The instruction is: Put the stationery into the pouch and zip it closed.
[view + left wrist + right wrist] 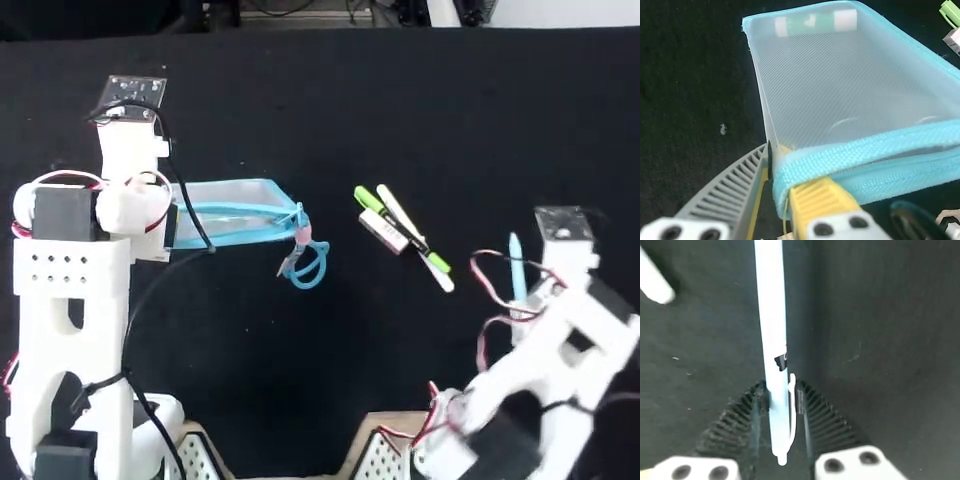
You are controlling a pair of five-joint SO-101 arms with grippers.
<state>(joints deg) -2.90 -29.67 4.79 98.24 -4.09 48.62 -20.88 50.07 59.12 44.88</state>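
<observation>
A pale blue mesh pouch (235, 212) lies at the left of the black table, its blue zip strap (305, 262) trailing off its end. My left gripper (172, 228) is shut on the pouch's corner by the zip band (865, 150); the left wrist view shows the gripper (780, 170) close up. A green and white item (815, 22) lies inside the pouch (840, 90). My right gripper (520, 300) is shut on a light blue pen (517, 265), held roughly level. In the right wrist view the pen (772, 340) runs between the closed jaws of that gripper (780, 395).
A green highlighter (375, 203), a white pen (415, 240) and a small eraser (385, 232) lie bunched at mid-table, between pouch and right arm. The white pen's end (655, 282) appears beside the held pen. Both arm bases stand at the near edge.
</observation>
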